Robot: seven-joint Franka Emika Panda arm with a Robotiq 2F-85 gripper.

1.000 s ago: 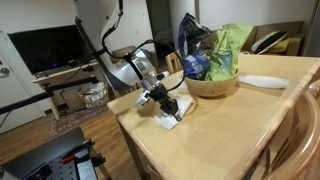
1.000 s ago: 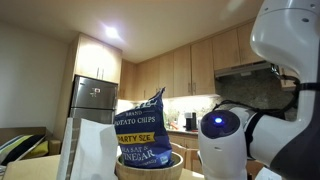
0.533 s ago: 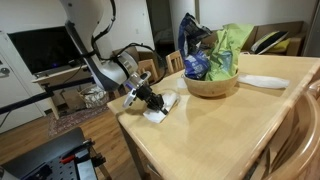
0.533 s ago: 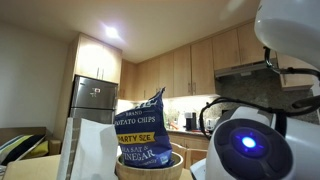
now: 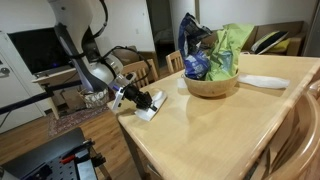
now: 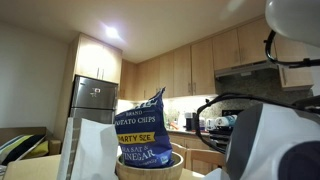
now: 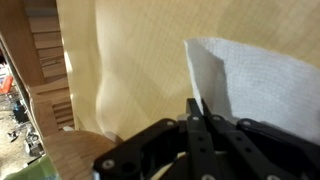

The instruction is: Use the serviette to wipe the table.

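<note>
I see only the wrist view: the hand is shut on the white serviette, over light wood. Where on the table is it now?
Observer: The hand presses the serviette at a corner of the table, close to the edge.
Operator: Does something else stand on the table that I may hit?
Observer: Yes, a wooden bowl holding chip bags stands farther in from that corner, well apart from the hand.
</note>
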